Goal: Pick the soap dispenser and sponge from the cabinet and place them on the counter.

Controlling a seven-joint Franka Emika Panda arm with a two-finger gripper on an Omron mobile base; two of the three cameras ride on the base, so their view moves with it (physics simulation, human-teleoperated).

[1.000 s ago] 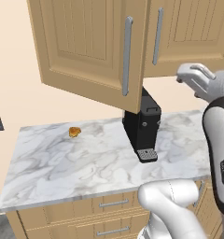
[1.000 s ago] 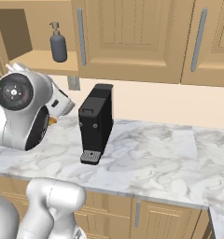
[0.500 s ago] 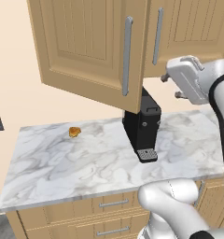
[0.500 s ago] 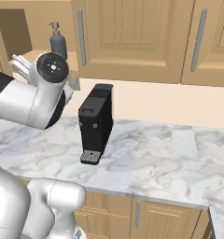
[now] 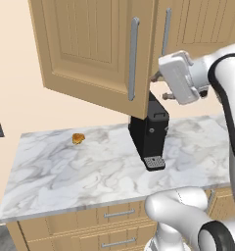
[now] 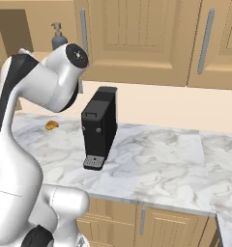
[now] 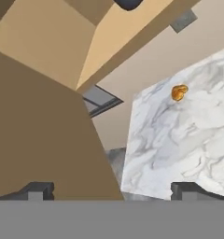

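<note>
- The cabinet stands with its door swung wide over the counter, and the arm's hand is raised just beside that door's free edge in the left base view. The biggest hazard, as I judge it, is the wrist or forearm clipping the door edge or its long grey bar handle while turning in towards the shelf.
- The black coffee machine sits on the counter below and to the right of the opening. A low swing of the elbow could knock it.
- The gripper has its jaws spread fully apart with nothing between them. Its camera looks past the door panel at the marble, so it is not yet lined up with anything inside; a reach from this pose would likely meet wood.
- The soap dispenser stands upright on the cabinet shelf, its pump nozzle on top, partly hidden by the arm's joint in the right base view. Being rounded and topped by a thin nozzle, it may tip or slip if taken off-centre.
- The sponge cannot be made out here; the orange-brown lump on the counter could be mistaken for it.
</note>
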